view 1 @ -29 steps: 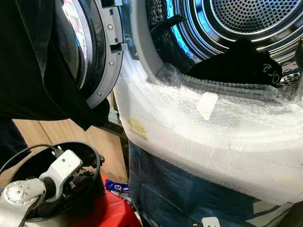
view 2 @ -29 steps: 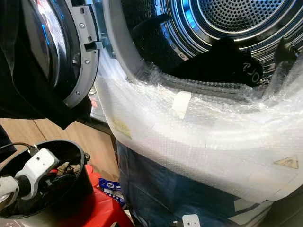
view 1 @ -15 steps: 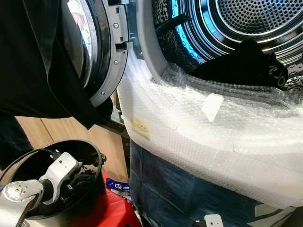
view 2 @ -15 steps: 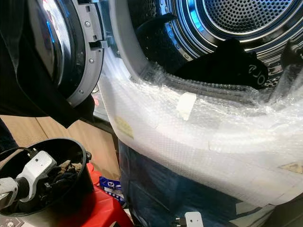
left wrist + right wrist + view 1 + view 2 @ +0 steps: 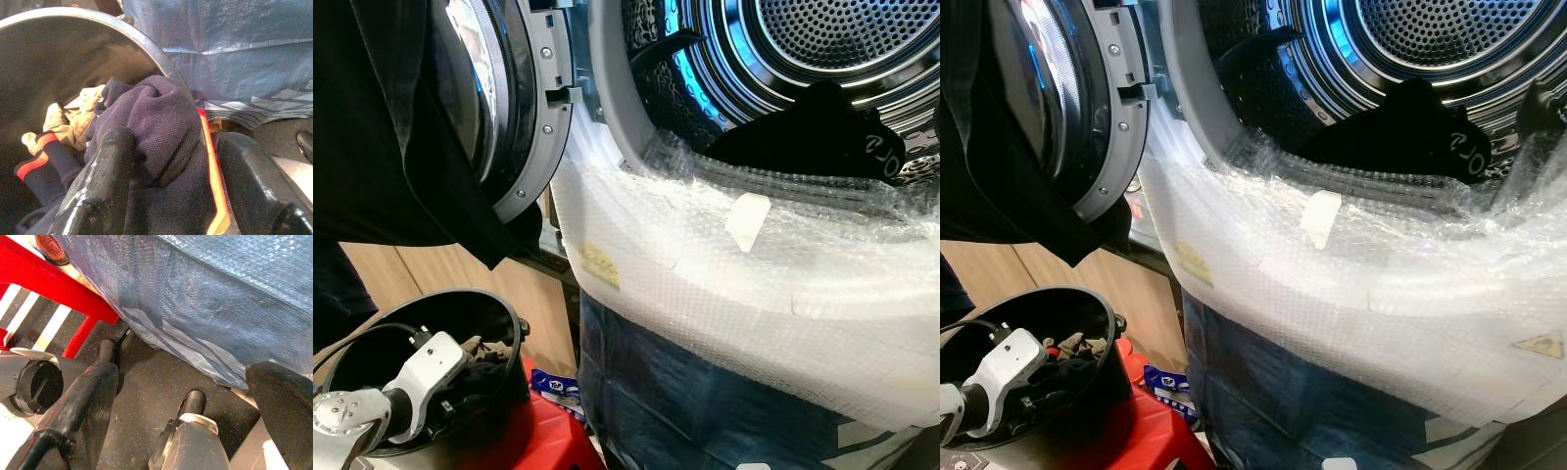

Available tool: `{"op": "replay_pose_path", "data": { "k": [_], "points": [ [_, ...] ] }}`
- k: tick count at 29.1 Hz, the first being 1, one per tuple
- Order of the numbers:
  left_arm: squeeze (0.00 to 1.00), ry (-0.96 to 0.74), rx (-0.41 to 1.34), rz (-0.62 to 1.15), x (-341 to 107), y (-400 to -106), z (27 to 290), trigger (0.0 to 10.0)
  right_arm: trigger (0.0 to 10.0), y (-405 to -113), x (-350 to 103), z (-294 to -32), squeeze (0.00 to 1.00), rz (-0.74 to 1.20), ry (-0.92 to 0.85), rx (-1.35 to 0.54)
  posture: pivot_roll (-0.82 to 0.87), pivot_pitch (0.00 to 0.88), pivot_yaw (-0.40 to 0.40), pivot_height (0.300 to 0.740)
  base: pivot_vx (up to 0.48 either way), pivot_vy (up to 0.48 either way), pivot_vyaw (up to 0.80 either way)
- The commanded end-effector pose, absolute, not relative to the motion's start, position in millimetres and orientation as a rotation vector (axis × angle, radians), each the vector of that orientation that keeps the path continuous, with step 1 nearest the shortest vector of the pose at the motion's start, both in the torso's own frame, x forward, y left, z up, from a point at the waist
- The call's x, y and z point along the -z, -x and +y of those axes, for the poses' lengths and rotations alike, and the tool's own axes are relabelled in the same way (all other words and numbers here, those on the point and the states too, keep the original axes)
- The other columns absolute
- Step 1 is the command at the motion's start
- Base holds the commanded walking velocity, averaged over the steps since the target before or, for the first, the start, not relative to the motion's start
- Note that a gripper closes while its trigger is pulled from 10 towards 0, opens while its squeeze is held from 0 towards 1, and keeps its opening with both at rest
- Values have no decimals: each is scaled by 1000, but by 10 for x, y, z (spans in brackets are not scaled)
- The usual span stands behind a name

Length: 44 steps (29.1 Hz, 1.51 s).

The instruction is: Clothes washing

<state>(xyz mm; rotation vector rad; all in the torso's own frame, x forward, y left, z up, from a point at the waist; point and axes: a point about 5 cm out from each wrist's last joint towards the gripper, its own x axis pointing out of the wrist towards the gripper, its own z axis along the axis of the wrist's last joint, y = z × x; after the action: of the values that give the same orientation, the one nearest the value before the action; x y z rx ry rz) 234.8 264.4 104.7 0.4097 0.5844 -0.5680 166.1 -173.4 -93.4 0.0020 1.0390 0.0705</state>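
A black bucket [image 5: 512, 320] of clothes stands at the lower left on a red stool [image 5: 548, 443]. My left arm [image 5: 419, 380] reaches down into it. In the left wrist view my left gripper [image 5: 178, 196] is open, its fingers [image 5: 100, 183] on either side of a dark navy garment [image 5: 156, 122]. Tan and red-striped items [image 5: 54, 127] lie deeper in the bucket. A black garment [image 5: 822, 127] lies in the washer's steel drum [image 5: 842, 39]. My right gripper [image 5: 181, 396] hangs open and empty above the floor.
The washer door [image 5: 524, 117] is swung open to the left, with a black cloth [image 5: 382, 127] draped over it. Bubble wrap [image 5: 754, 274] covers the washer's lower rim, above a blue tarp [image 5: 685, 401]. Wooden panels [image 5: 431, 274] lie behind the bucket.
My left arm has sunk lower and further into the bucket. The whole picture has shifted slightly with the camera; the drum and its garment stay put.
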Motion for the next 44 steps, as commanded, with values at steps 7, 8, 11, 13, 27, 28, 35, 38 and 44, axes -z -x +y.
{"op": "replay_pose_path", "data": {
  "k": [7,8,11,13,27,28,35,38,44],
  "points": [
    [0,-400,478,526,-1078,-2449,2667,10000,10000,-1765,891,-1686,0,1010,-5,-89,219,0,71,740,0,0,0],
    [0,-398,469,519,-1076,-2462,2669,10000,10000,-1769,889,-1685,0,1009,-3,-90,218,0,70,740,0,0,0],
    [0,-386,417,507,-1029,-2507,2695,10000,10000,-1778,886,-1676,0,1008,-8,-95,212,0,69,740,0,0,0],
    [0,-371,421,507,-1017,-2514,2674,10000,10000,-1776,887,-1677,0,1009,-5,-97,213,0,66,740,0,0,0],
    [0,-342,394,548,-899,-2516,2669,0,10000,-1725,911,-1665,0,1026,-1,-103,210,0,67,740,0,0,0],
    [0,-340,393,548,-896,-2514,2669,0,10000,-1724,912,-1661,0,1026,-2,-105,210,0,65,740,0,0,0],
    [0,-337,405,550,-898,-2505,2662,0,10000,-1739,907,-1632,0,1023,-2,-111,208,0,75,740,0,0,0],
    [0,-340,409,553,-894,-2497,2659,0,10000,-1740,907,-1627,0,1024,2,-117,206,0,77,740,0,0,0],
    [0,-336,397,549,-896,-2500,2648,0,10000,-1735,909,-1635,0,1026,12,-120,209,0,80,740,0,0,0]
  ]
}}
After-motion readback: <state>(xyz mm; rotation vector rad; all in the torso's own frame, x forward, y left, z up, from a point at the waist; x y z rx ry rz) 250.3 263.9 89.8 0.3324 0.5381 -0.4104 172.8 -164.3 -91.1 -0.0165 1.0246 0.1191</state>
